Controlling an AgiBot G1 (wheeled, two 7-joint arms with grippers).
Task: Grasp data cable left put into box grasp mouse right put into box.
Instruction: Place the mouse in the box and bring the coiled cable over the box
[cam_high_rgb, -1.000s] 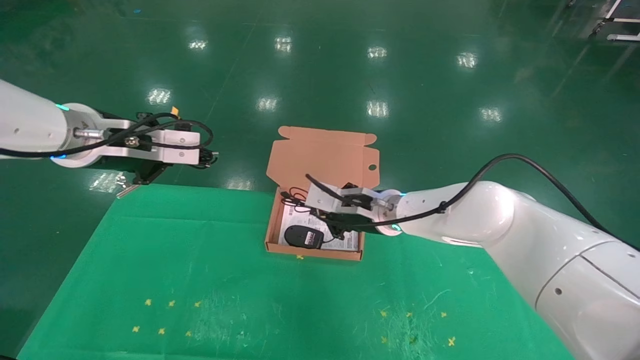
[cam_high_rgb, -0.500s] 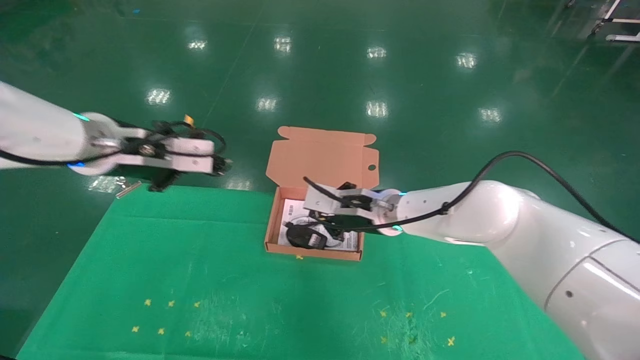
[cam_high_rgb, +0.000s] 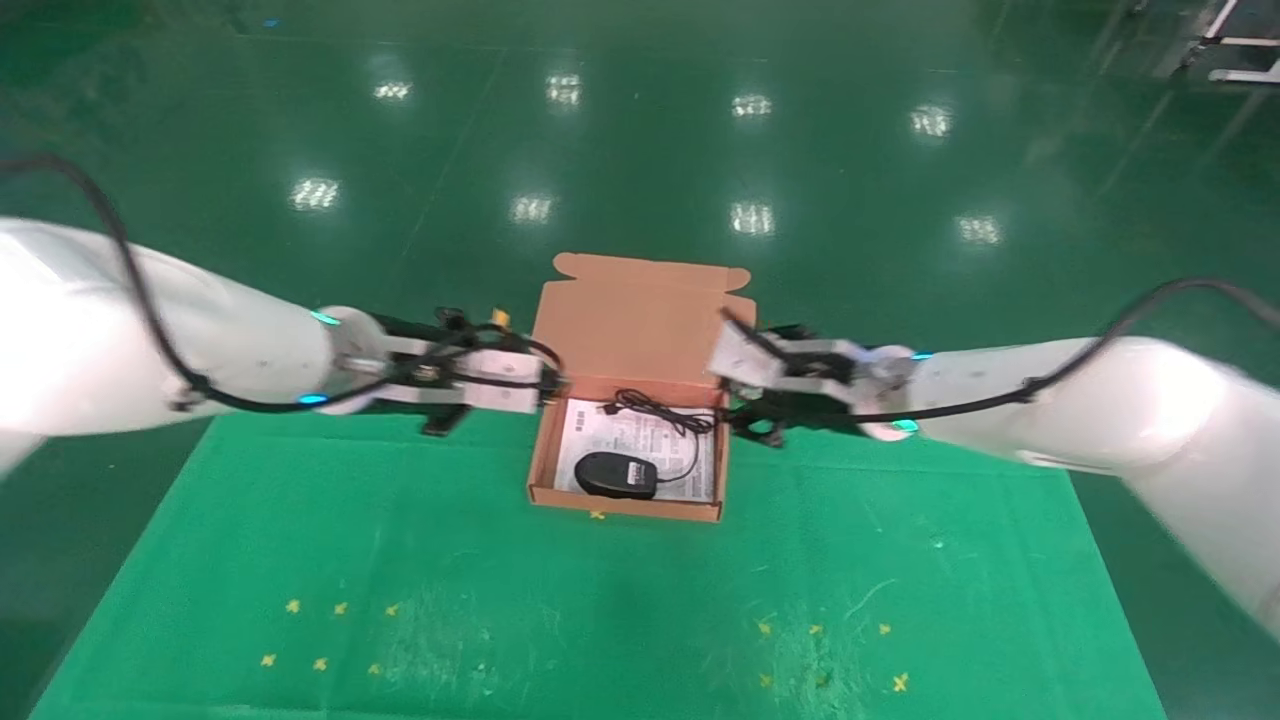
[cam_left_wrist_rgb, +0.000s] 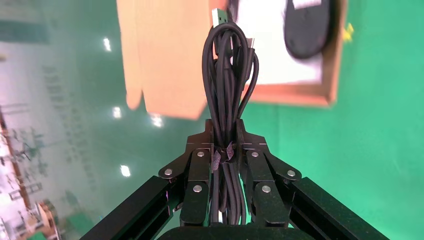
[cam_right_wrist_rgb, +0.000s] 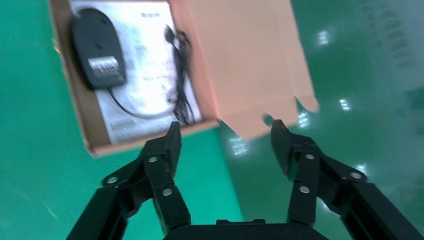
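The box (cam_high_rgb: 545, 455) lies open at the mat's far middle, its lid (cam_high_rgb: 640, 315) up. The mouse (cam_high_rgb: 615, 473) lies inside on the white leaflet, its thin cord (cam_high_rgb: 655, 415) bunched toward the lid; both show in the right wrist view, mouse (cam_right_wrist_rgb: 97, 47) and cord (cam_right_wrist_rgb: 181, 75). My left gripper (cam_high_rgb: 552, 388) is at the box's left wall, shut on the data cable (cam_left_wrist_rgb: 227, 75), a black looped bundle sticking out past the fingertips toward the box (cam_left_wrist_rgb: 332, 55). My right gripper (cam_right_wrist_rgb: 225, 137) is open and empty, just off the box's right side (cam_high_rgb: 738, 418).
The green mat (cam_high_rgb: 450, 560) covers the table; yellow cross marks (cam_high_rgb: 320, 635) sit near the front left and front right (cam_high_rgb: 825, 655). Glossy green floor (cam_high_rgb: 640, 140) lies beyond the mat's far edge, behind the box lid.
My right gripper left the mouse lying in the box and drew back to the right of it, open. My left arm swung right, carrying the data cable up to the box's left wall.
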